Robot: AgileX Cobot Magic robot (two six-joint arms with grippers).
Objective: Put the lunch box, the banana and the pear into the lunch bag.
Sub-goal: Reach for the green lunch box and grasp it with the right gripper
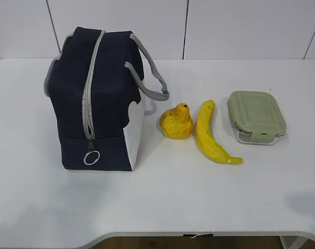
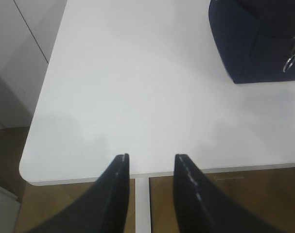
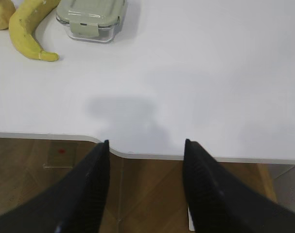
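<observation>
The navy lunch bag (image 1: pixel 97 98) stands at the left of the white table, its grey zipper closed with the ring pull (image 1: pixel 92 157) at the bottom front. The pear (image 1: pixel 177 122), the banana (image 1: pixel 209 134) and the lunch box (image 1: pixel 256 116) with its sage-green lid lie in a row to its right. My left gripper (image 2: pixel 151 156) is open and empty over the table's front edge; the bag's corner (image 2: pixel 264 39) shows at top right. My right gripper (image 3: pixel 147 142) is open and empty at the front edge, with the banana (image 3: pixel 28 29) and lunch box (image 3: pixel 91 17) far ahead on the left.
The table's front edge (image 1: pixel 199 234) has a curved cut-out near the middle. Wooden floor lies below the edge (image 3: pixel 147 194). White wall panels stand behind the table. Neither arm shows in the exterior view.
</observation>
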